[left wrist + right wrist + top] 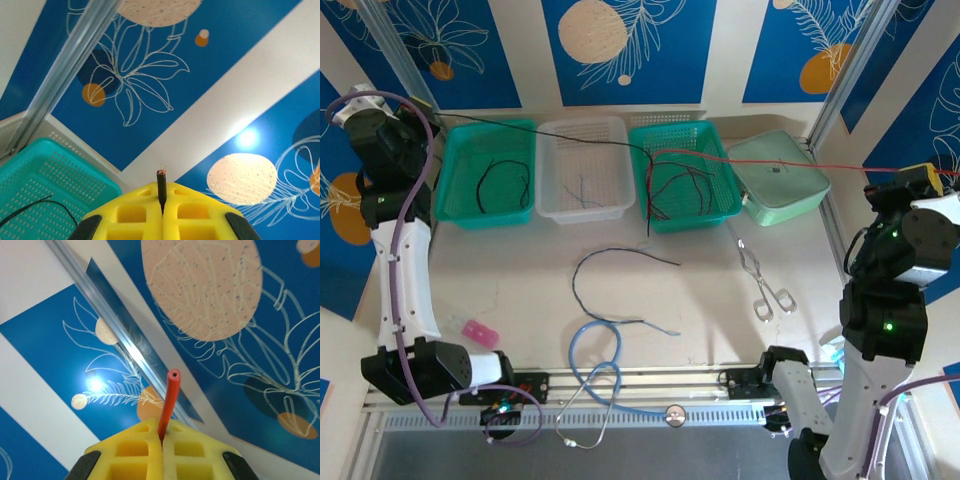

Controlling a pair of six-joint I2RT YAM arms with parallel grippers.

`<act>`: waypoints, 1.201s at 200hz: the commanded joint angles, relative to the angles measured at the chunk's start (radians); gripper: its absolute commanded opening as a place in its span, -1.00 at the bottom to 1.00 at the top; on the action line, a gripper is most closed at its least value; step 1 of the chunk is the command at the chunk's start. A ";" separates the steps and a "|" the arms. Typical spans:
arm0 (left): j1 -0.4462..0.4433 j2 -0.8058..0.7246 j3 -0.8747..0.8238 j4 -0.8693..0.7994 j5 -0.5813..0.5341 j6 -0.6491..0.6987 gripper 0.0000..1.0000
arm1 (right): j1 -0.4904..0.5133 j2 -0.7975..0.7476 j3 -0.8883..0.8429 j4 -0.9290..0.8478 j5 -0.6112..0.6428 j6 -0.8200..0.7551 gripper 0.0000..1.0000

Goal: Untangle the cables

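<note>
The cables [680,185] lie tangled in the green basket [670,127]. A black cable [161,181] runs left of it to the left pincer [162,192], clamped on its end. A red cable [169,400] runs right to the right pincer [161,432], likewise clamped. The step looks like pulling them apart. Next, both ends should draw away from the basket until the crossing slips.

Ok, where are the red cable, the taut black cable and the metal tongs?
red cable [169,400]: right wrist view, on its short free end.
black cable [161,185]: left wrist view, on its short free end.
metal tongs [756,272]: top external view, on the arms, mid-length.
</note>
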 commanded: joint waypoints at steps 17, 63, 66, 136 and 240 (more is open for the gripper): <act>0.033 0.017 0.000 0.084 -0.065 -0.079 -1.00 | -0.045 -0.015 -0.009 0.010 0.061 -0.061 -1.00; 0.061 0.037 -0.064 0.133 -0.150 -0.123 -1.00 | -0.098 0.023 -0.021 0.009 0.041 -0.102 -1.00; 0.065 0.038 -0.067 0.137 -0.144 -0.130 -1.00 | -0.103 0.023 -0.023 0.008 0.035 -0.098 -1.00; 0.042 0.040 0.061 0.217 0.063 -0.171 -1.00 | -0.132 0.025 -0.036 -0.033 -0.120 -0.001 -1.00; 0.041 0.264 0.580 0.185 -0.035 -0.174 -1.00 | -0.131 0.072 0.005 -0.056 -0.246 0.076 -1.00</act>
